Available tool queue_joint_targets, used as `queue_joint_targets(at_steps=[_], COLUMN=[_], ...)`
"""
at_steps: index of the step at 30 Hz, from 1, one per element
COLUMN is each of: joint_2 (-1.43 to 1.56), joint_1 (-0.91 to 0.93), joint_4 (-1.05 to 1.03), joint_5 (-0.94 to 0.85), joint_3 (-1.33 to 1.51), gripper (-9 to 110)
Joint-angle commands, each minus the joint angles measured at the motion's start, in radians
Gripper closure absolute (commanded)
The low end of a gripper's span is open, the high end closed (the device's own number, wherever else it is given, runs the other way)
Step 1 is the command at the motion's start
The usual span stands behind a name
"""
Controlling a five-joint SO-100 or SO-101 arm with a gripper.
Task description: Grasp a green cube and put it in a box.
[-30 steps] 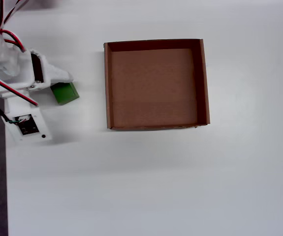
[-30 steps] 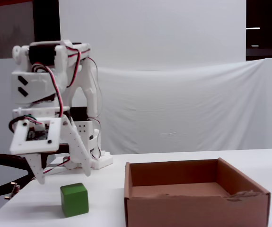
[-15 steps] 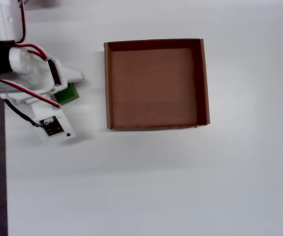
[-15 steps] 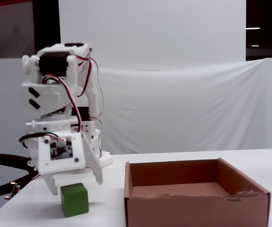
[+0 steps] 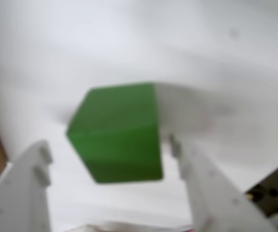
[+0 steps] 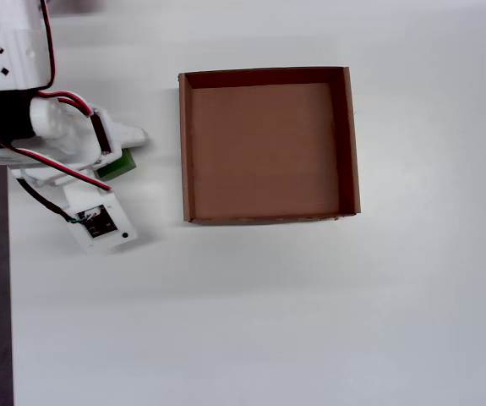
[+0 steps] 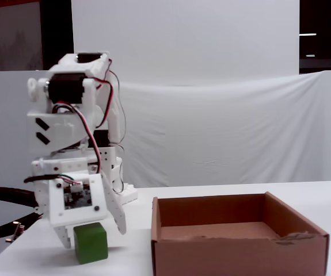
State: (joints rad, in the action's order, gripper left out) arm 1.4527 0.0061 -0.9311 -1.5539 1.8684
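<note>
Now the green cube [image 5: 114, 133] sits between the 2 spread fingers [image 5: 204, 186].

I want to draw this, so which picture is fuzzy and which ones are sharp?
The wrist view is fuzzy: the small bright-green cube and the white tool around it have soft edges. The overhead view is sharp, showing the shallow brown cardboard box crisply. The fixed view is clear too, evenly lit.
</note>
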Motion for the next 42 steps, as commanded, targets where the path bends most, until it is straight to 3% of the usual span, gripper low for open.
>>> queue_joint_targets(at_steps=[1, 42], joint_2=[0.011, 0.086], joint_1=[-0.011, -0.023], joint_4=[0.012, 0.058], joint_5=[-0.025, -0.008], joint_3=[-0.04, 0.028], gripper=[68, 88])
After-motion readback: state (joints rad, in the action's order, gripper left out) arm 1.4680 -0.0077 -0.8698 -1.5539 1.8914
